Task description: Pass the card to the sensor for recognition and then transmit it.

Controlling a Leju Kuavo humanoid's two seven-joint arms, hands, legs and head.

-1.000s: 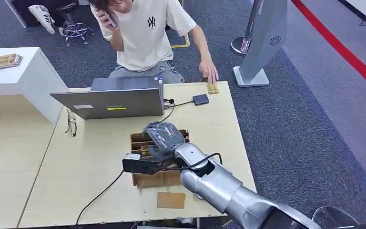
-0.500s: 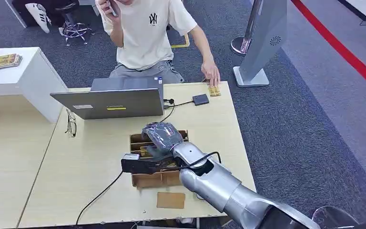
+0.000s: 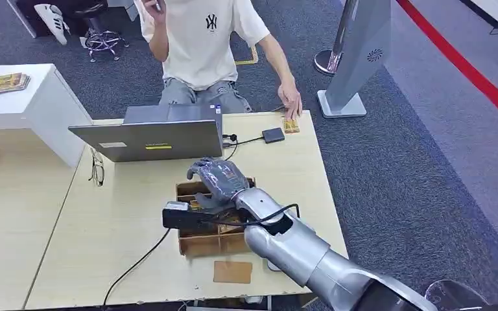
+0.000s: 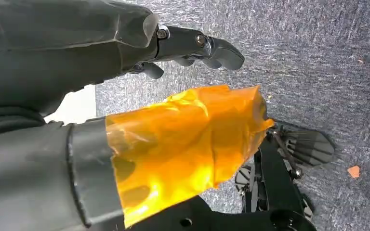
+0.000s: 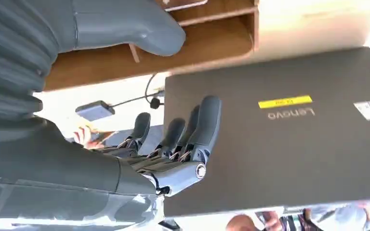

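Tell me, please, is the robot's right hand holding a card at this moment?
No: the right hand hangs open with its fingers spread and nothing between them, above the wooden card box near the laptop.

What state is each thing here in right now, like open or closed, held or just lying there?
Laptop: open, lid back toward the robot.
Wooden card box: open-topped, on the table.
Right hand: above the box, fingers spread, holding nothing.
Left hand: hanging over the carpet, holding nothing.
Small black sensor: cabled, lying flat.
Glasses: lying on the table.
Person's hand: resting at the table's far edge.
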